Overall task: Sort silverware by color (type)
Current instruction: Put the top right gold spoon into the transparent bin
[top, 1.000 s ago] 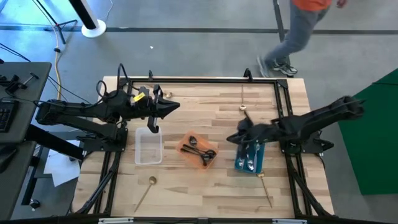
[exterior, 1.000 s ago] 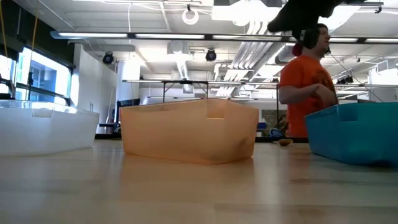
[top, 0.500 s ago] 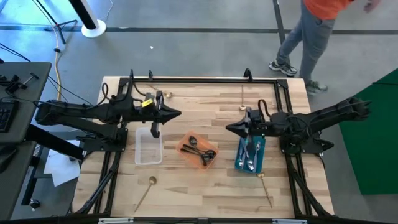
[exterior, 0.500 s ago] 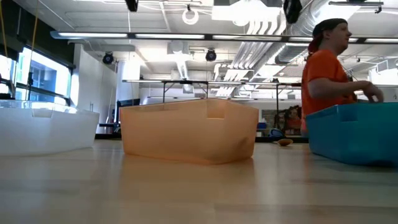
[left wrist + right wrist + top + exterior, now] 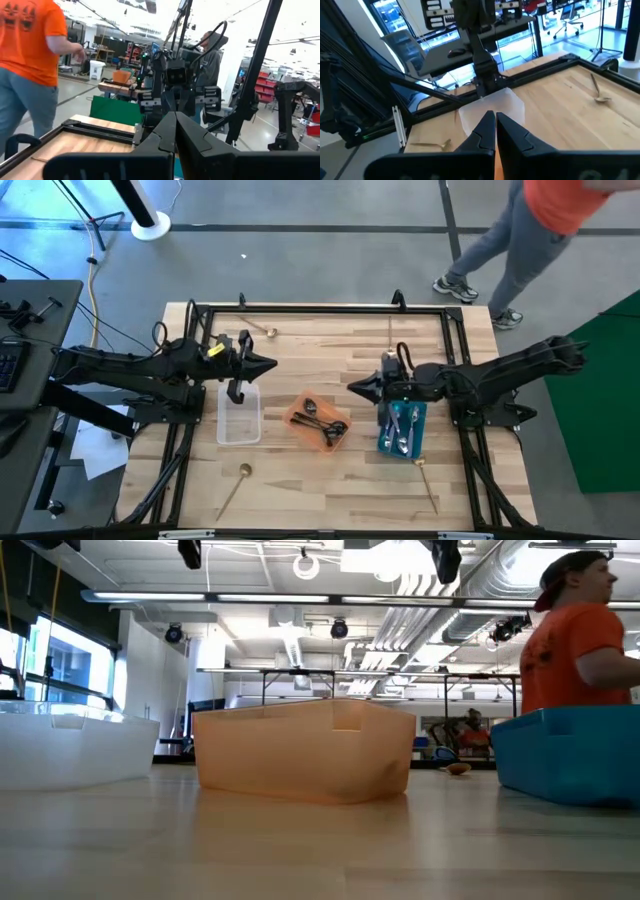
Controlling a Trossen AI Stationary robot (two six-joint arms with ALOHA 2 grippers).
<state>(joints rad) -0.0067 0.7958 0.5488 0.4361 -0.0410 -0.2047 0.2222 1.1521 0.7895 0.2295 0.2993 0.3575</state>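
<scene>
A pale wood counter [image 5: 330,480] carries a clear tray [image 5: 239,420], an orange tray [image 5: 300,412] of black spoons [image 5: 322,426] and a blue tray [image 5: 385,442] of silver spoons [image 5: 401,432]. Gold spoons [image 5: 234,483] lie on the bare wood. Nearby, a person [image 5: 578,640] wears an orange shirt and grey trousers.

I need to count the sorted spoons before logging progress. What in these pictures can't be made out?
- Low view: the orange tray and blue tray show only their walls, which hide their contents.
- High view: spoons in the blue tray overlap and are too small to count; the right tool and arm cover its far end.
- High view: contents of the clear tray are unclear; the left tool hangs just beyond it.
</scene>
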